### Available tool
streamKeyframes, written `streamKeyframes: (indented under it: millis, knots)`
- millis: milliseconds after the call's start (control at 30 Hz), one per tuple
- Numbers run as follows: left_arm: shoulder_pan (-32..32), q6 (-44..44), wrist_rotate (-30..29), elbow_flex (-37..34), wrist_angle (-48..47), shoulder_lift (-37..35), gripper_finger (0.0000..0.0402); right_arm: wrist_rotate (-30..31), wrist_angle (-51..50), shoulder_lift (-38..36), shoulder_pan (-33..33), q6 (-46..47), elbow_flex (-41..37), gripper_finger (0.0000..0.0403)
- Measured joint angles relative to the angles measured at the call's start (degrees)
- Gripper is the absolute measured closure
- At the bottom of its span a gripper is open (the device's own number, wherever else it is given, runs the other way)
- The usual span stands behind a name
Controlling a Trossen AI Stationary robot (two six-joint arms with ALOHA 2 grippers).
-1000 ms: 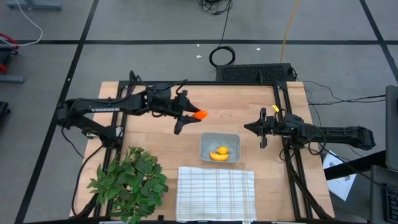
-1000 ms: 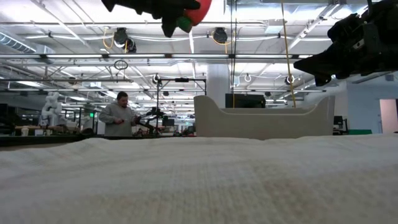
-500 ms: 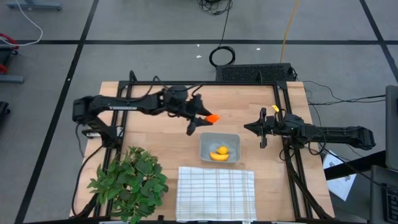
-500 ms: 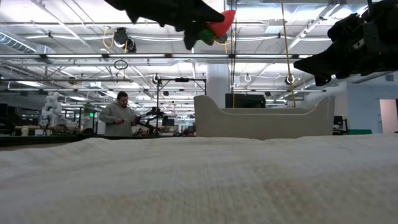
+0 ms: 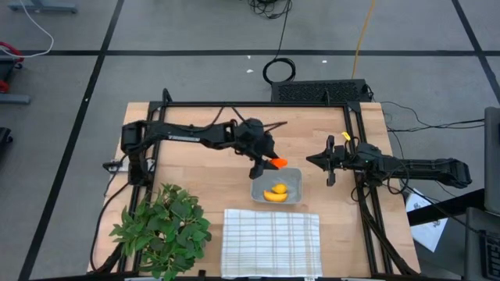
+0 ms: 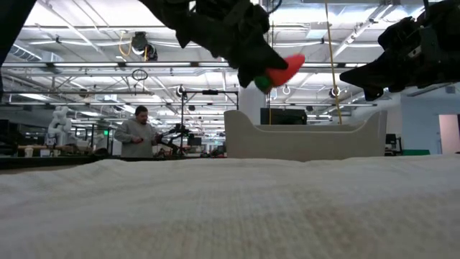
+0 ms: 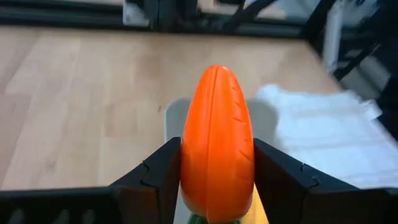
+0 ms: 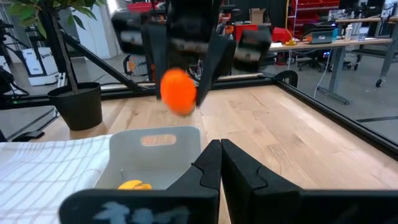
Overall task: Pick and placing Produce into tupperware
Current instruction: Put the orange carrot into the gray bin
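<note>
Left gripper (image 5: 269, 161), clamped on carrot (image 5: 276, 162), has swung from table centre to tub's (image 5: 293, 175) 11 o'clock corner, release looks next; right gripper (image 5: 325, 162) shut, parked at 3 o'clock

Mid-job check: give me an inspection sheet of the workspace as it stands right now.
Surface: wooden table inside a black frame.
Job's things: carrot held over the tupperware's edge nearest the left arm; yellow produce already inside.
Clutter: checked cloth beside the tupperware; leafy plant at a table corner.
Grippers: left tool shut on the carrot; right tool shut, empty, waiting near the tupperware.
Cables: coiled cable and yellow cord on the floor.
Surroundings: a person stands far beyond the table.
</note>
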Motion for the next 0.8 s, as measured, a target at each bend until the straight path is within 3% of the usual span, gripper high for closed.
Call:
streamKeyframes:
  millis: [267, 800]
  knots:
    - [-3.9, 5.4, -8.1, 0.0, -3.7, 3.5, 0.0229, 0.0, -0.3, 0.0, 0.0, 0.2, 0.0, 0.0403]
    - [-7.4, 6.5, -14.5, 0.0, -3.1, 6.3, 0.0229, 0.0, -0.2, 0.0, 0.0, 0.2, 0.0, 0.0403]
